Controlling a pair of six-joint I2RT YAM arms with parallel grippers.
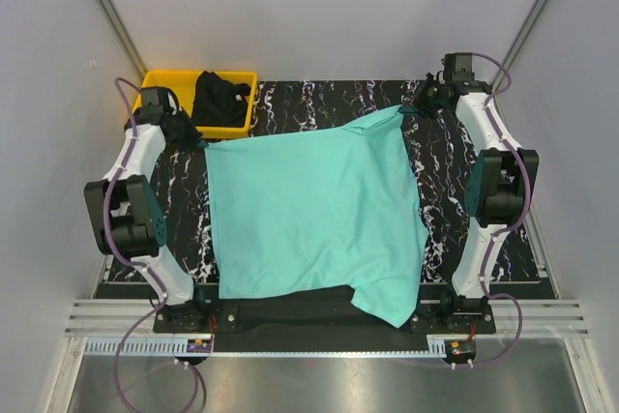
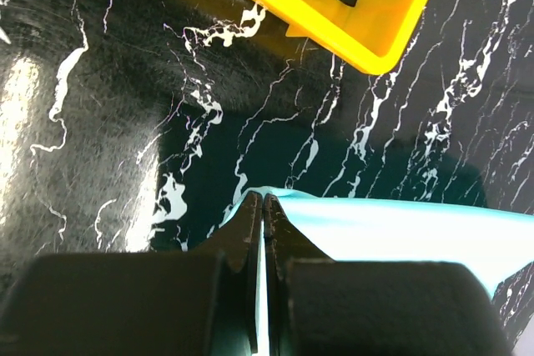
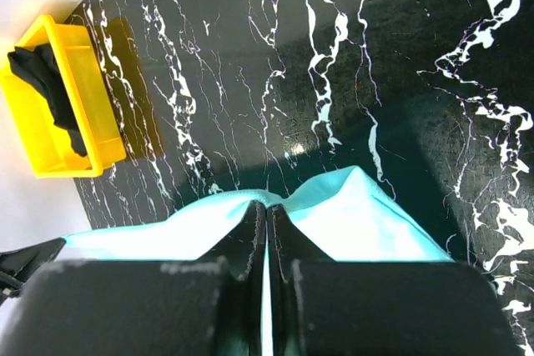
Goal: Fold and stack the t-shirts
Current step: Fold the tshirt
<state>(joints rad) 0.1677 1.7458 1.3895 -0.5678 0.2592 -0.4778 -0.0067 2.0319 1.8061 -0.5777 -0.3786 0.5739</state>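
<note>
The turquoise t-shirt (image 1: 309, 215) lies spread over the middle of the black marbled table, its near right corner hanging toward the front edge. My left gripper (image 1: 196, 140) is shut on its far left corner; the cloth (image 2: 400, 227) shows pinched between the fingers in the left wrist view. My right gripper (image 1: 411, 108) is shut on its far right corner, with the cloth (image 3: 359, 214) bunched at the fingertips in the right wrist view. The black t-shirt (image 1: 221, 101) lies crumpled in the yellow tray (image 1: 160, 79) at the far left; it also shows in the right wrist view (image 3: 46, 81).
The yellow tray (image 2: 334, 27) stands just beyond my left gripper. The marbled table top (image 1: 319, 103) runs between the two grippers at the far side. Grey walls close in the back and both sides.
</note>
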